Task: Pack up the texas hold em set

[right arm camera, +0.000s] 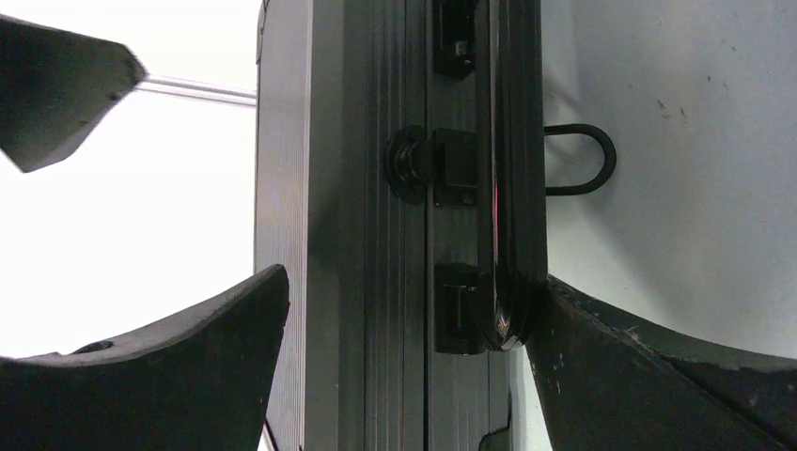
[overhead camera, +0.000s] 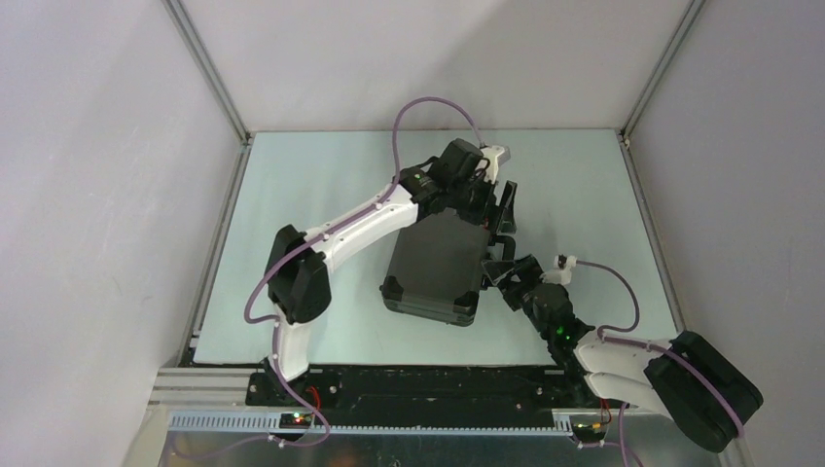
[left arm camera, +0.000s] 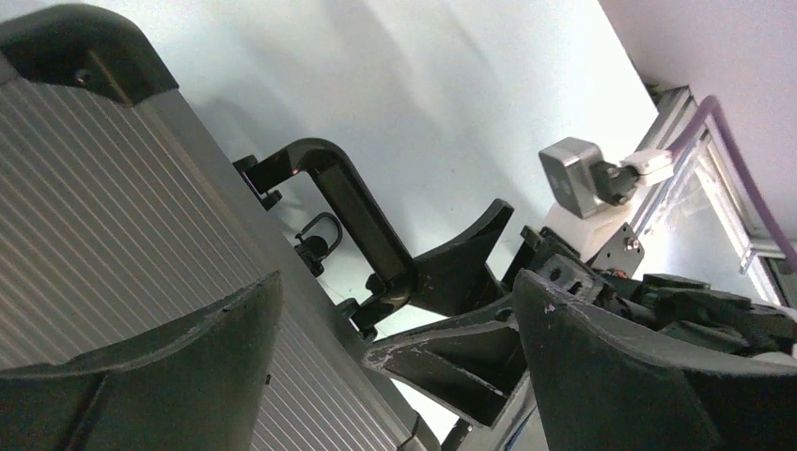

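The texas hold em set's dark grey briefcase (overhead camera: 435, 266) lies shut and flat on the table. Its black handle (left arm camera: 357, 211) faces right. My left gripper (overhead camera: 501, 209) hovers open over the case's far right corner; in the left wrist view one finger sits above the ribbed lid (left arm camera: 122, 235). My right gripper (overhead camera: 498, 275) is open at the handle side. Its fingers straddle the case's edge (right arm camera: 376, 282), one above the lid, the other low by the table against the handle's end (right arm camera: 507, 319). The latch (right arm camera: 423, 164) looks closed.
The pale green table (overhead camera: 321, 185) is fenced by metal rails and grey walls. A thin wire loop (right arm camera: 583, 160) hangs from the case's front. The right gripper's fingers (left arm camera: 461, 362) show between the left gripper's own fingers, so the two grippers stand close together.
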Controlling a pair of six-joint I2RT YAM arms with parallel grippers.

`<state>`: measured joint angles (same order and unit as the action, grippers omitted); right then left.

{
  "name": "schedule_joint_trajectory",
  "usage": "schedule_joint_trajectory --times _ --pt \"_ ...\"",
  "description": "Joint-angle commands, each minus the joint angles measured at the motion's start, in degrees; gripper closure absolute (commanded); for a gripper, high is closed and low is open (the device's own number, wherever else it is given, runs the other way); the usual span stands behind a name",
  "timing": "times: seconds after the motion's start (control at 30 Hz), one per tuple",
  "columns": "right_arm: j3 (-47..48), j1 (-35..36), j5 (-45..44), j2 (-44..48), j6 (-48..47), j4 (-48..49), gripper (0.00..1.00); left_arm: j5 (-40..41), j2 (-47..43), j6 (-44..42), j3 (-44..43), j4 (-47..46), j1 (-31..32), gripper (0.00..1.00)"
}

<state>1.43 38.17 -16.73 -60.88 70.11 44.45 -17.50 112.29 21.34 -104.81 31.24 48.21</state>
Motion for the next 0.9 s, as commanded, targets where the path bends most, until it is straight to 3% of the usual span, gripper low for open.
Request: schedule_joint_trajectory --times 0.0,0.57,0.87 --pt "1.82 0.44 -3.28 1.60 -5.60 3.16 0.07 -3.93 1.67 -2.06 -3.78 1.89 -0.11 0.05" --pt "-0.01 0.10 -0.38 -1.14 -12.43 11.74 0.06 -8.52 7.38 -2.54 -10.70 3.81 -0.02 0.06" --pt "-0.43 -0.14 4.09 -7.21 -14.90 22.32 0.06 -13.82 7.08 -2.81 -12.48 3.81 -5.34 0.08"
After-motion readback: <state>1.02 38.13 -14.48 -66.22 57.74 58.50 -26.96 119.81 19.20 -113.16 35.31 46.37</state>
